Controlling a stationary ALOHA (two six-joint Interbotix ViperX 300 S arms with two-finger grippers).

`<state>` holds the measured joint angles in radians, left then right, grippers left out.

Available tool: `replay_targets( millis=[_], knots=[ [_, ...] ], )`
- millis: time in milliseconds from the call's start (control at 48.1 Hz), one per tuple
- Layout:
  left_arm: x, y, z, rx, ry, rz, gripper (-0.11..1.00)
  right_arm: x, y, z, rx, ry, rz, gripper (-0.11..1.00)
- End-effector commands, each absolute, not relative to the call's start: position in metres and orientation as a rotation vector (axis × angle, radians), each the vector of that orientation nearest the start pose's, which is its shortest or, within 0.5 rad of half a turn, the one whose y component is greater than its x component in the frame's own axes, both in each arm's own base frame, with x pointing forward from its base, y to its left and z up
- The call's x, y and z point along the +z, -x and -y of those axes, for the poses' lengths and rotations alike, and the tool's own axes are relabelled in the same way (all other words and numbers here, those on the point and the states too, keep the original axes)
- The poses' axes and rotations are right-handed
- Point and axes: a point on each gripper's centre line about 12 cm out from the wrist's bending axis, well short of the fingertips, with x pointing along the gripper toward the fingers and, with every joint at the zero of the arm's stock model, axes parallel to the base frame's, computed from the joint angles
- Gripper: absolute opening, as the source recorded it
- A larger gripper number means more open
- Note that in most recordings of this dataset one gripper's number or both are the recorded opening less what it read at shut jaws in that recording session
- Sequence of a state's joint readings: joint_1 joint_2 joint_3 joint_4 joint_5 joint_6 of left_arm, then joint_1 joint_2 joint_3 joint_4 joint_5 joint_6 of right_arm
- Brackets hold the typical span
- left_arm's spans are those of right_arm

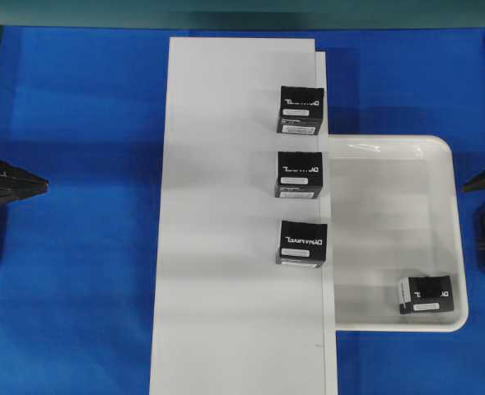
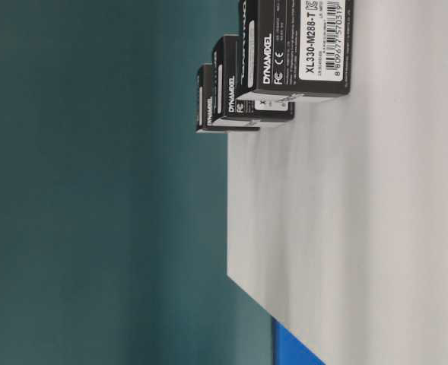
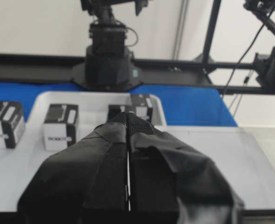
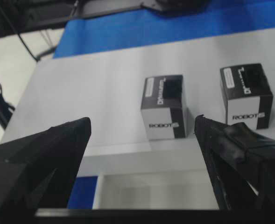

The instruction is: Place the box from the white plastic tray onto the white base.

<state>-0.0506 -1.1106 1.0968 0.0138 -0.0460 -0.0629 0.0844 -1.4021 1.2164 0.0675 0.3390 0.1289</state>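
The box (image 1: 426, 295) sits alone in the white plastic tray (image 1: 450, 216), at its near corner. Beside the tray, three alike boxes (image 1: 299, 173) line the white base (image 1: 226, 247). Left gripper (image 3: 128, 122) is pressed together; right gripper (image 4: 142, 130) is spread wide, empty.

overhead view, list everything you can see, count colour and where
boxes on the white base: three, black with white lettering, in a column along its right edge
box in the white plastic tray: one, black, near-right corner of the tray
white base: one, long matte white board, middle of the table
white plastic tray: one, glossy white, right of the base
blue table cover: one, blue, under everything
left gripper: one, black, shut, holding nothing
right gripper: one, black, open, holding nothing
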Motion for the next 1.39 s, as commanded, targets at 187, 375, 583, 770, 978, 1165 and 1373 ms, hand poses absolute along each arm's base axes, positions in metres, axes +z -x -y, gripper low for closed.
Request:
replay_targets(
  millis=[187, 375, 583, 770, 978, 1165, 1373],
  knots=[
    [0.334, -0.177, 0.009, -0.055, 0.05, 0.077, -0.05, 0.284, -0.125, -0.013, 0.094, -0.198, -0.097, 0.97],
    [0.333, -0.177, 0.009, -0.055, 0.049, 0.074, -0.05, 0.284, -0.125, -0.013, 0.094, -0.195, -0.09, 0.97],
    [0.334, -0.177, 0.009, -0.055, 0.048, 0.079, -0.05, 0.285, -0.126, -0.012, 0.091, -0.21, -0.08, 0.97],
    [0.334, -0.177, 0.009, -0.055, 0.05, 0.082, -0.05, 0.285, -0.126, -0.012, 0.092, -0.214, -0.077, 0.97],
    [0.326, -0.179, 0.009, -0.053, 0.052, 0.034, -0.05, 0.275, -0.128, -0.013, 0.089, -0.214, -0.099, 0.97],
    [0.324, -0.18, 0.01, -0.056, 0.051, 0.028, -0.05, 0.273, -0.128, -0.012, 0.089, -0.212, -0.1, 0.97],
    [0.323, -0.182, 0.01, -0.054, 0.051, 0.017, -0.05, 0.272, -0.128, -0.013, 0.089, -0.212, -0.106, 0.97]
  ],
)
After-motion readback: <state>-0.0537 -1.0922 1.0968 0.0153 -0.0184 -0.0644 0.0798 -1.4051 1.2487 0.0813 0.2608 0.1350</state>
